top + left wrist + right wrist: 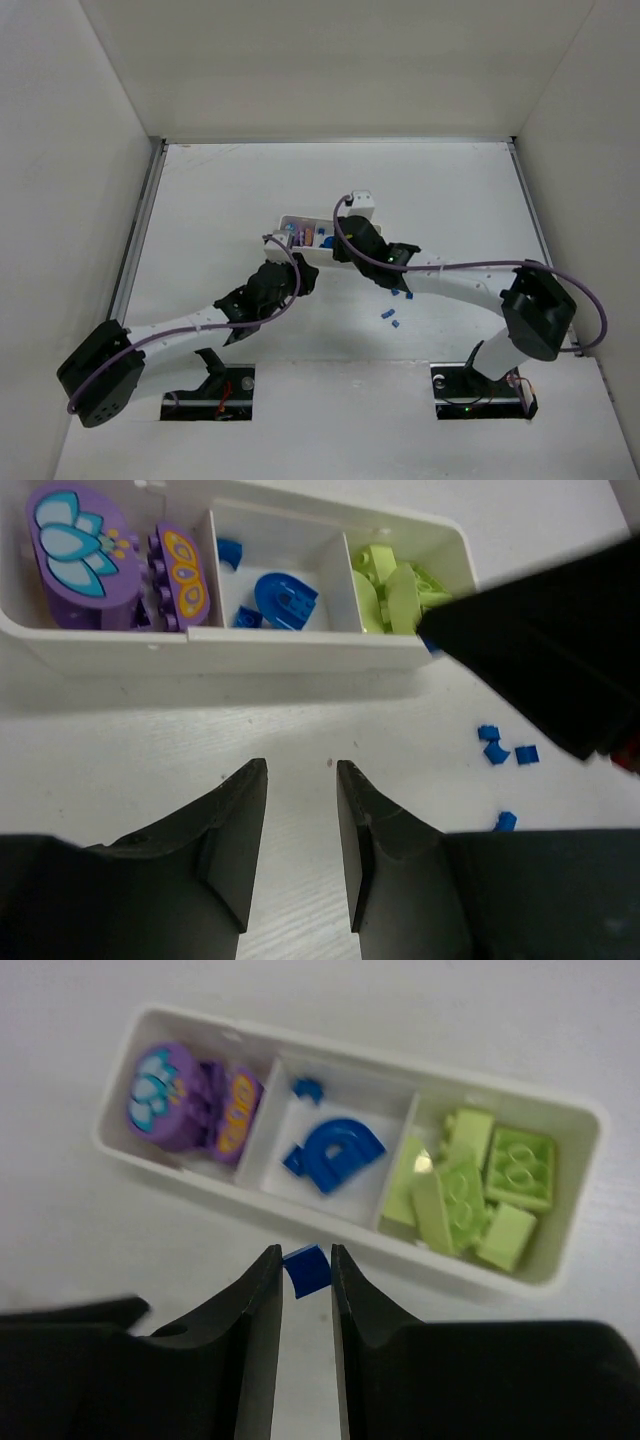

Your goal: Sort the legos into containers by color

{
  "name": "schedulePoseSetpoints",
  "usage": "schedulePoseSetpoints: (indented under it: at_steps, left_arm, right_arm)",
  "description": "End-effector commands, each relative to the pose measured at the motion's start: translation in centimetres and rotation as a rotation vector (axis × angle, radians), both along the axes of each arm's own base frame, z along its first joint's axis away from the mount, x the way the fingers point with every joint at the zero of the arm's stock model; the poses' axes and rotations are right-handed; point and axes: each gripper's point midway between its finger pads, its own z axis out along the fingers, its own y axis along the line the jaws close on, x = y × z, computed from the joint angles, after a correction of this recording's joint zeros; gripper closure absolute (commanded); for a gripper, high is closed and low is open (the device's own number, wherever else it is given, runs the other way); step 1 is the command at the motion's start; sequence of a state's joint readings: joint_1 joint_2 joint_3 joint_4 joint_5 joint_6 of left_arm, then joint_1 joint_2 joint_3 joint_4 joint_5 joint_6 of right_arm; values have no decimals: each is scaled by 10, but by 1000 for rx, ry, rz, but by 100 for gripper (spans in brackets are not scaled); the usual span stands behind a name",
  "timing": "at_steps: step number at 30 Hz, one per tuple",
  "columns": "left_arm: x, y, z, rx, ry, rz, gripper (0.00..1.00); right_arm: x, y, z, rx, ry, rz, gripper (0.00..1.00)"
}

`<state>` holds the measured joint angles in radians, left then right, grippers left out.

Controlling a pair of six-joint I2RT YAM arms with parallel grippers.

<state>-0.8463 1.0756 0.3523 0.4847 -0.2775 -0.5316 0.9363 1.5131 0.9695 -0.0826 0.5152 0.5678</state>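
The white tray point(575, 1200) lies below my right gripper point(305, 1265), which is shut on a small blue lego point(307, 1269) held just above the tray's near wall. The tray's left section holds purple pieces point(180, 1110), the middle one blue pieces point(335, 1150), the right one yellow-green bricks point(470, 1195). In the left wrist view the tray point(210, 652) shows the same sorting. My left gripper point(300, 780) is open and empty over bare table in front of it. Several tiny blue legos point(505, 748) lie loose on the table, also in the top view point(391, 319).
White walls enclose the table on three sides. The right arm point(540, 640) reaches over the tray's right end in the left wrist view. In the top view both arms meet at the tray point(285, 222) in mid-table.
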Motion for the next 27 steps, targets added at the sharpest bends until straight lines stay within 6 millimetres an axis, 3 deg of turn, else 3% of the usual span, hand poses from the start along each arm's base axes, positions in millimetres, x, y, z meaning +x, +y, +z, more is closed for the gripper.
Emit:
schedulePoseSetpoints:
  at_steps: [1, 6, 11, 16, 20, 23, 27]
  left_arm:
    - [-16, -7, -2, -26, 9, -29, 69]
    - [-42, -36, -6, -26, 11, -128, 69]
    - [-60, -68, -9, -2, -7, -210, 69]
    - [-76, -100, -13, 18, -8, -291, 69]
    - [-87, -119, -13, 34, -19, -341, 69]
    - [-93, -130, -12, 42, -25, -367, 69]
    - [-107, -152, -15, 74, -37, -436, 69]
  right_arm:
    - [33, 30, 25, 62, -76, 44, 76]
    - [65, 36, 20, 44, -80, 29, 74]
    - [75, 30, 23, 65, -91, -2, 67]
    - [81, 24, 20, 72, -87, -11, 52]
    - [81, 21, 19, 101, -83, -6, 52]
    - [79, 9, 20, 100, -92, -27, 60]
    - [66, -21, 27, 129, -133, -68, 77]
